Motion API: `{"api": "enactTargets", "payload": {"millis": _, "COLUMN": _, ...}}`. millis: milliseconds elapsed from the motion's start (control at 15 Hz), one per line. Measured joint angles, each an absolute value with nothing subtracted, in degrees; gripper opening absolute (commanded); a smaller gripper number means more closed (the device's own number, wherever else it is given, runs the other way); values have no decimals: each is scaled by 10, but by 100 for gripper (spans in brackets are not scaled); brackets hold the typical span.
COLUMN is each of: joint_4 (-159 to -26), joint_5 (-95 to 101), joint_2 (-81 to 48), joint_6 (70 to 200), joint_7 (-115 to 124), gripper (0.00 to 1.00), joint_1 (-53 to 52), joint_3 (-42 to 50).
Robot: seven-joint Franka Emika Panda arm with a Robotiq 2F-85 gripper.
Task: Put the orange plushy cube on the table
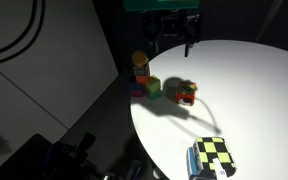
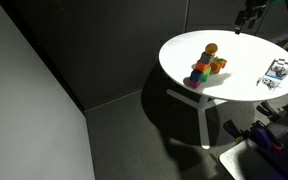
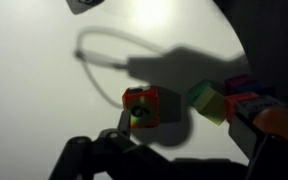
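Note:
The orange plushy cube sits on the white round table, its green face with a dark mark turned toward the wrist camera. It also shows in both exterior views. My gripper is open and empty. In the wrist view its left finger is close to the cube and the right finger is near the coloured blocks. In both exterior views the gripper hangs above the far side of the table, apart from the cube.
A small green block lies beside the cube. A stack of coloured blocks with an orange-yellow top stands at the table edge. A yellow-and-black checkered cube sits near another edge. A cable shadow crosses the table.

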State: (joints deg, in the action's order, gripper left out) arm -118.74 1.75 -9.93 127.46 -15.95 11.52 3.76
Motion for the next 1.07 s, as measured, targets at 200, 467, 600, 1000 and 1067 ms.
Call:
{"api": "enactTargets", "payload": {"millis": 200, "joint_4": -1213, "joint_5": 19, "joint_2": -60, "joint_6": 1239, "joint_7": -160, "gripper": 100, "joint_1": 112, "joint_3": 42}}
{"api": "enactTargets", "payload": {"millis": 467, "joint_4": -1251, "joint_5": 25, "joint_2": -5, "joint_6": 1219, "joint_7": -160, "gripper": 100, "joint_1": 108, "joint_3": 48}}
{"api": "enactTargets", "payload": {"millis": 600, "joint_4": -1274, "joint_5": 30, "joint_2": 23, "joint_6": 1217, "joint_7": -160, "gripper": 100, "joint_1": 105, "joint_3": 51}}
{"api": "enactTargets", "payload": {"millis": 1000, "joint_4": -1337, "joint_5": 38, "joint_2": 107, "joint_6": 1217, "joint_7": -160, "gripper": 100, "joint_1": 101, "joint_3": 59}}
{"api": "enactTargets", "payload": {"millis": 1067, "joint_4": -1345, "joint_5": 38, "joint_2": 122, "joint_6": 1218, "joint_7": -160, "gripper": 100, "joint_1": 101, "joint_3": 61}}
